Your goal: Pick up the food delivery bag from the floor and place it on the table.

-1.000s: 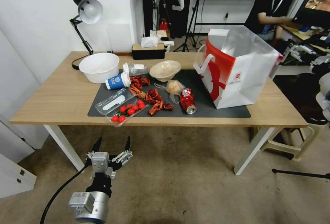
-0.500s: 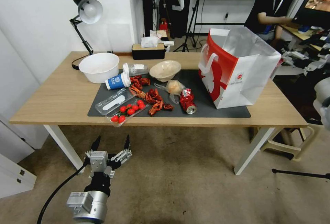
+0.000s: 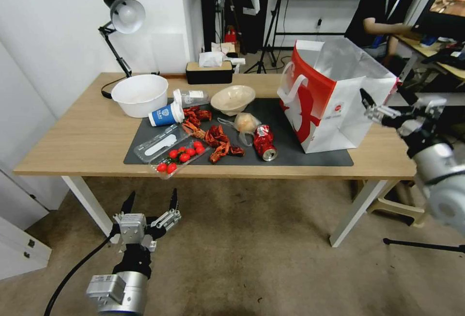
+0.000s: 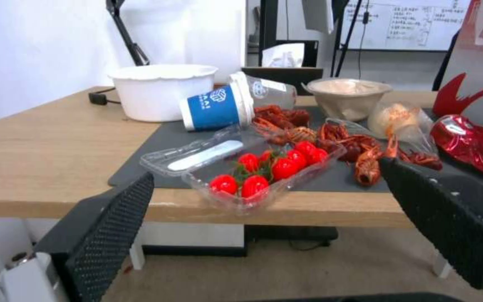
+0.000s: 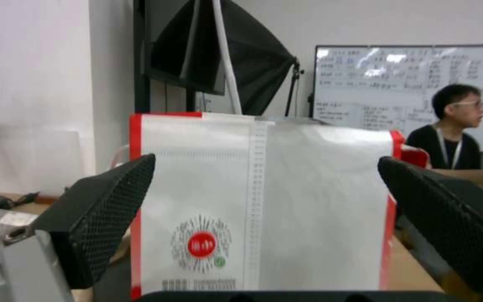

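Desk of light wood stands on stained floor; food delivery bag sits upright at its right end, partly on the dark mat. Clear tray at the front edge holds cherry tomatoes. Left end effector hangs open below; right end effector gapes beside the bag.

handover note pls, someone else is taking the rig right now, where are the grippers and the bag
Left gripper: open, holding nothing, low over the floor in front of the table.
Right gripper: open, holding nothing, beside the white side of the food delivery bag, off the table's right end.
Bag: upright on the right end of the dark grey mat, free of both grippers.
Done: bag is off the floor and on the table.
Left: judging by this, nothing but clearing the right arm away without knocking the bag.
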Controlling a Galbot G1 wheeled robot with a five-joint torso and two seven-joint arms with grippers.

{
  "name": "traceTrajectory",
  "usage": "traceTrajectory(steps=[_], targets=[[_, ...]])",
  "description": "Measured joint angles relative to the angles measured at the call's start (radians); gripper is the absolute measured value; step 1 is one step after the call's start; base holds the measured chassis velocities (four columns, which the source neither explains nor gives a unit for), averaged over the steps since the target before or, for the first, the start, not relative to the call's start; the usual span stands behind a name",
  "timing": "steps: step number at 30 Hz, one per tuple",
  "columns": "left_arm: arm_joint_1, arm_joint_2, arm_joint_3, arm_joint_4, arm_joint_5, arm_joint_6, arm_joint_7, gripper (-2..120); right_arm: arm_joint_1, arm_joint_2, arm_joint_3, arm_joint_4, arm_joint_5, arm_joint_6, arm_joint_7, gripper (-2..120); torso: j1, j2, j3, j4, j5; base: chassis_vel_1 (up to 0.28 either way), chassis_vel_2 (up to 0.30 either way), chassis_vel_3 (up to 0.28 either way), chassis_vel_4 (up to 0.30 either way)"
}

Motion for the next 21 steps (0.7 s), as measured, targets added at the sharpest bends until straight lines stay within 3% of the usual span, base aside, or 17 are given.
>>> traceTrajectory(steps=[8,21], targets=[[-0.012,-0.002,0.000,0.019,0.005,-0.002,0.020,100,-0.129,0.127,-0.005,0.021,-0.142,0.127,0.027,100,0.000,0.000,0.000,0.0004,0.0000,0.000,0.000,0.000,0.000],[-0.024,-0.003,0.007,0.043,0.014,-0.007,0.035,100,-0.313,0.297,-0.027,0.014,-0.227,0.206,-0.028,100,0.000,0.000,0.000,-0.0001,0.0001,0.000,0.000,0.000,0.000]])
